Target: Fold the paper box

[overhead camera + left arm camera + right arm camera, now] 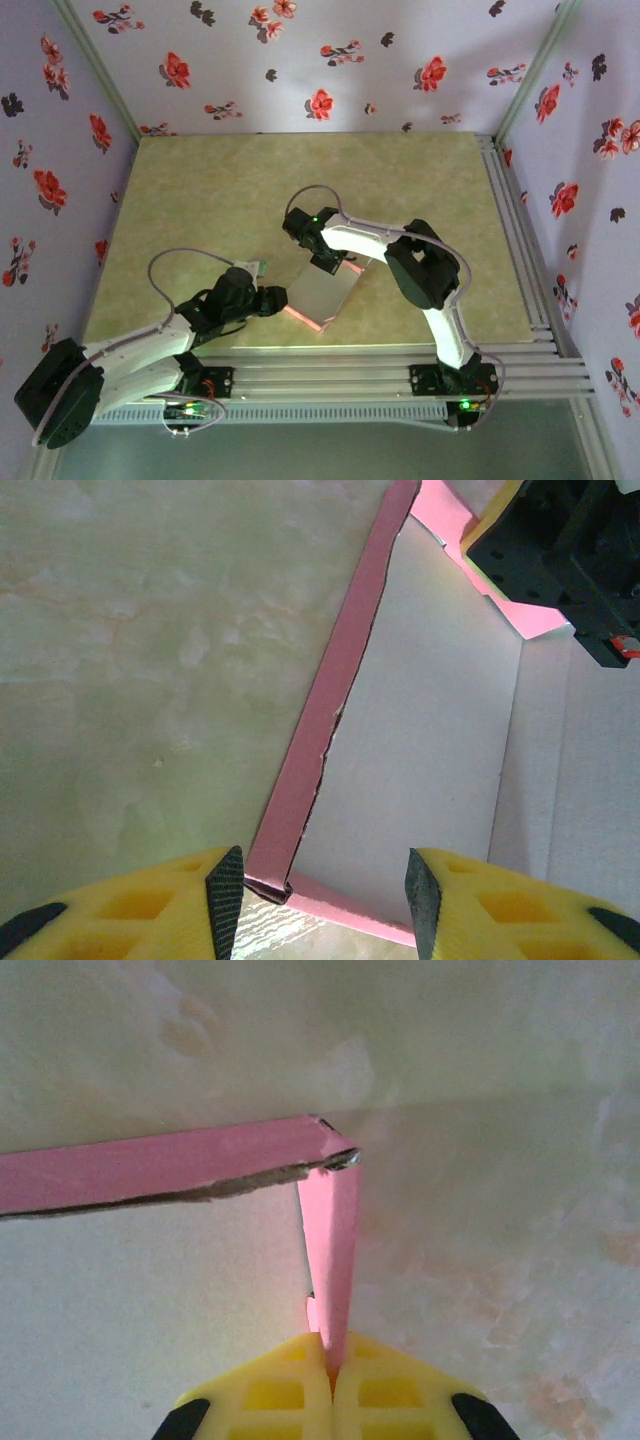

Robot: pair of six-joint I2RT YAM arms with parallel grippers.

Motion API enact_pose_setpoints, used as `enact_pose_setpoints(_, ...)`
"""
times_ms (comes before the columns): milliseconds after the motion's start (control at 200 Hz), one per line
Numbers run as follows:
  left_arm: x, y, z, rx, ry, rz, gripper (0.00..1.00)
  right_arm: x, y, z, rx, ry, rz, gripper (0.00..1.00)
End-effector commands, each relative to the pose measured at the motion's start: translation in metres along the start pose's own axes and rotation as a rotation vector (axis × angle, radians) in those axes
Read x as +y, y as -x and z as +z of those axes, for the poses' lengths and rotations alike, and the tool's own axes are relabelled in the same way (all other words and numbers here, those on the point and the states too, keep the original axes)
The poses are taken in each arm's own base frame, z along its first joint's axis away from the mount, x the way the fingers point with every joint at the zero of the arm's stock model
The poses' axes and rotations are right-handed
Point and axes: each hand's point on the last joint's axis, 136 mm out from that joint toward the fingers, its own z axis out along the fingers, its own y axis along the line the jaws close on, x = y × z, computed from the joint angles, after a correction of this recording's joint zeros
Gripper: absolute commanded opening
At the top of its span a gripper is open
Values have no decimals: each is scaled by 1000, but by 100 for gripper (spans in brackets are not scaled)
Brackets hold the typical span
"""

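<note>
The paper box (322,290) lies partly folded on the table between the two arms, pale grey-white inside with salmon pink walls. My left gripper (279,298) stands open at its near left corner. In the left wrist view that corner (268,885) sits just inside the left pad (226,898), and the grey-white floor (430,740) spreads beyond it. My right gripper (333,266) is at the box's far end. The right wrist view has this gripper (332,1358) shut on an upright pink wall (333,1240), which meets a second pink wall (160,1175) at a corner.
The table top (300,180) is mottled beige-green. Floral walls (300,60) close it in at the back and sides. Aluminium rails (520,240) run along the right edge and along the near edge by the arm bases.
</note>
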Motion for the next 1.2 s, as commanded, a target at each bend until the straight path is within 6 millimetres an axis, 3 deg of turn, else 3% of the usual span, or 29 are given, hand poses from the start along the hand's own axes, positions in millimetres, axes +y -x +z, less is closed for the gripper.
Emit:
enact_pose_setpoints(0,0,4,0,-19,18,27,49,11,-23,33,108,14,-29,5)
enact_pose_setpoints(290,-2,6,-1,-21,13,28,48,19,-30,11,131,173,24,22)
enact_pose_setpoints(630,-2,5,-2,-21,12,27,48,9,-46,11,199,160,27,22)
enact_pose_setpoints(955,-1,5,-1,-18,14,31,47,8,-36,-16,135,231,102,28)
enact_pose_setpoints(1195,-1,5,0,-19,14,37,47,10,-41,-31,121,280,148,32)
